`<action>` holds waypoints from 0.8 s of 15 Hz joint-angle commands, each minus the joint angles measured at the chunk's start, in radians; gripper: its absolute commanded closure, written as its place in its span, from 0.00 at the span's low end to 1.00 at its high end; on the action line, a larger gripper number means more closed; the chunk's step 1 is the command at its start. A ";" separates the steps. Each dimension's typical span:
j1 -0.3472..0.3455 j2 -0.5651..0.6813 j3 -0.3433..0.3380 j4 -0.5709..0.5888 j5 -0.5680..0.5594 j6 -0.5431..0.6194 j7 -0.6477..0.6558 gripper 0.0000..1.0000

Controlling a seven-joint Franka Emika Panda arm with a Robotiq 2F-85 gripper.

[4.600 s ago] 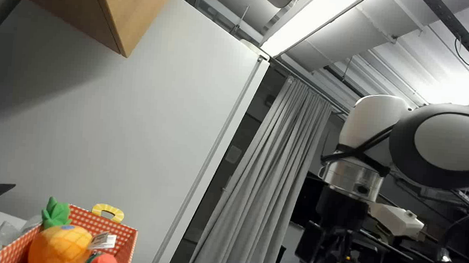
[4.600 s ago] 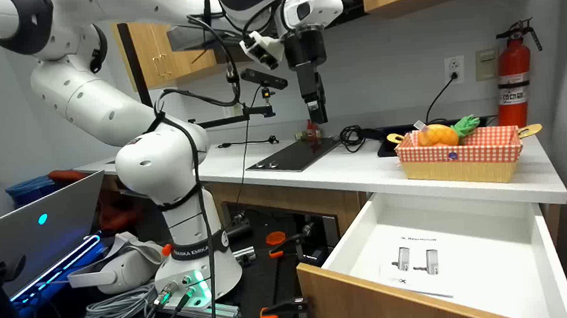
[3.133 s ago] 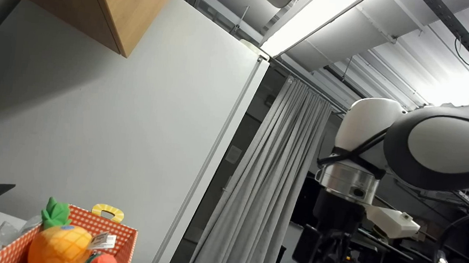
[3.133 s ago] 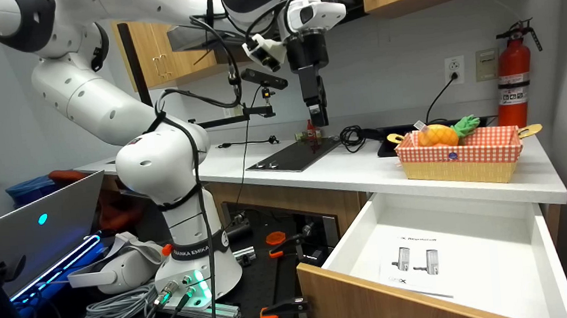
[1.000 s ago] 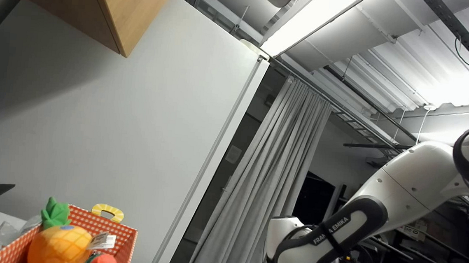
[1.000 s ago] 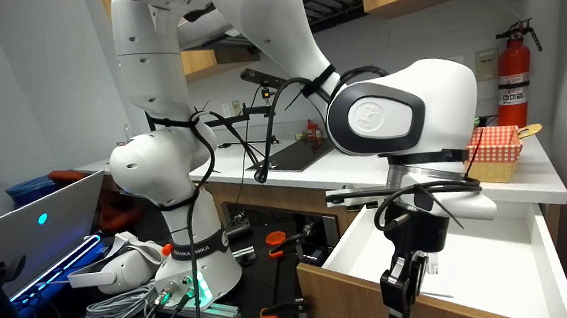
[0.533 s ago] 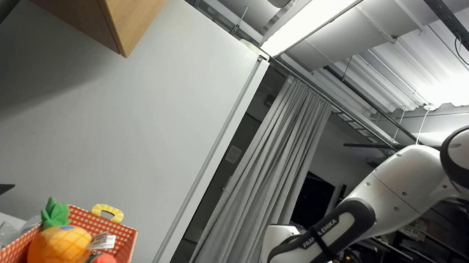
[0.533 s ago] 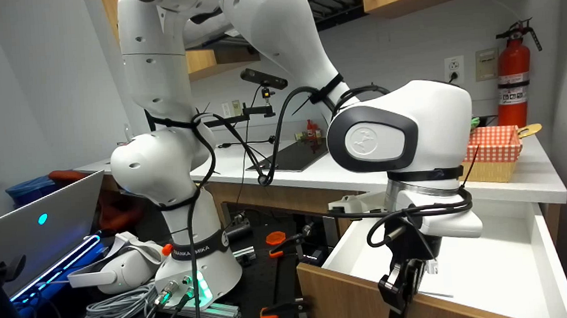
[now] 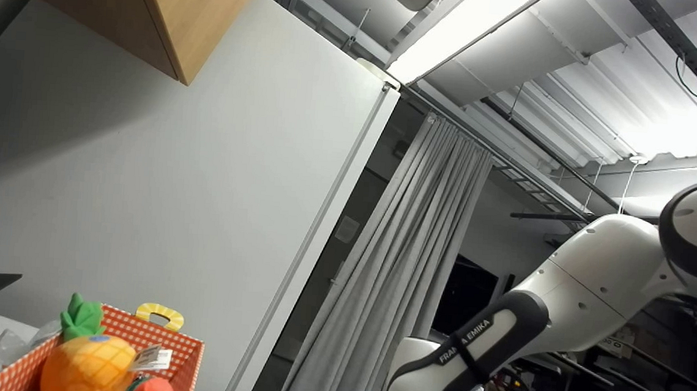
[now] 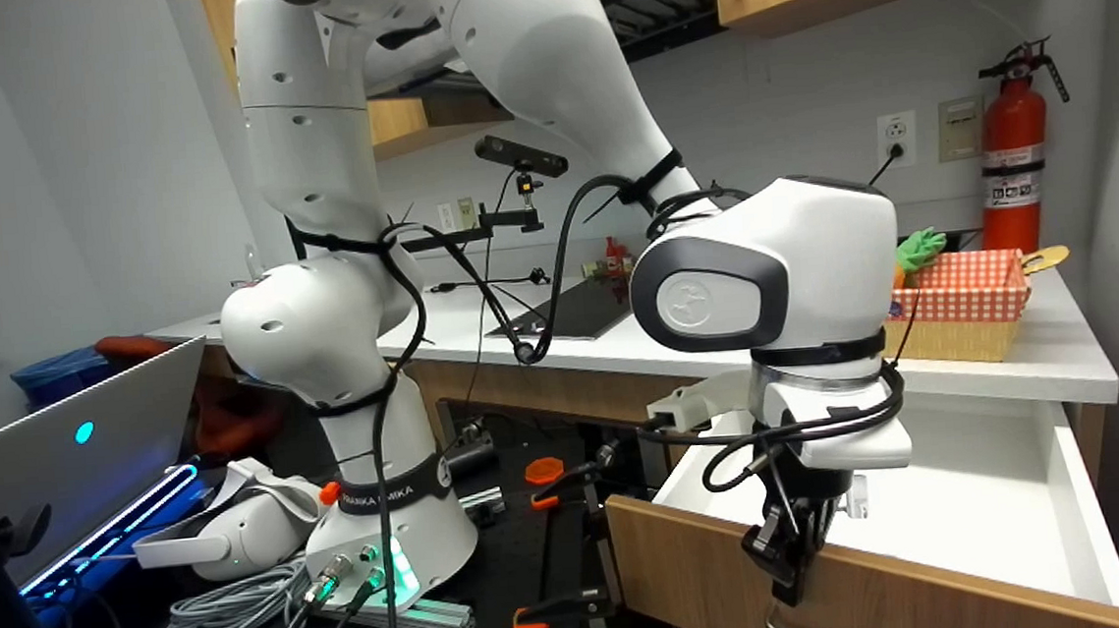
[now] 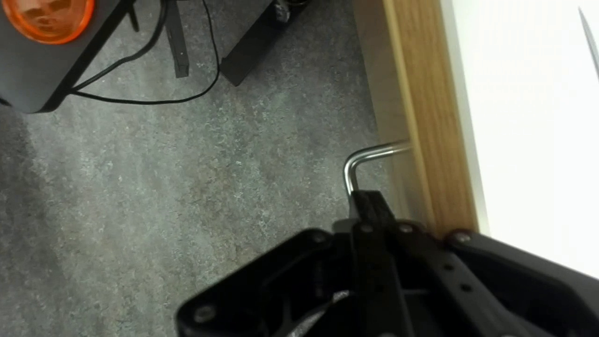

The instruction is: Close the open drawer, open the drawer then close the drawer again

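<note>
The drawer (image 10: 695, 561) has been shifted slightly toward the edge of the worktop (image 10: 1054, 348), the gripper (image 11: 367, 199) lowered to the drawer front.

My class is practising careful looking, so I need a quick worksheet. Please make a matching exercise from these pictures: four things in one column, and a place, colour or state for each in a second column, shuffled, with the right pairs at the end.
Column 1
1. Drawer
2. Gripper
3. Basket
4. Fire extinguisher

Column 2
A. Mostly red, upright
B. On the counter, checked above and tan below
C. Wooden-fronted, pulled open
D. Black, jaws shut together

Right pairs: 1-C, 2-D, 3-B, 4-A
</note>
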 commanded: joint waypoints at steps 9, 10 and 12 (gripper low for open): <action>0.156 -0.051 0.231 -0.064 0.502 0.114 -0.134 1.00; 0.168 -0.054 0.247 -0.057 0.530 0.119 -0.140 1.00; 0.187 -0.065 0.273 -0.048 0.576 0.129 -0.159 1.00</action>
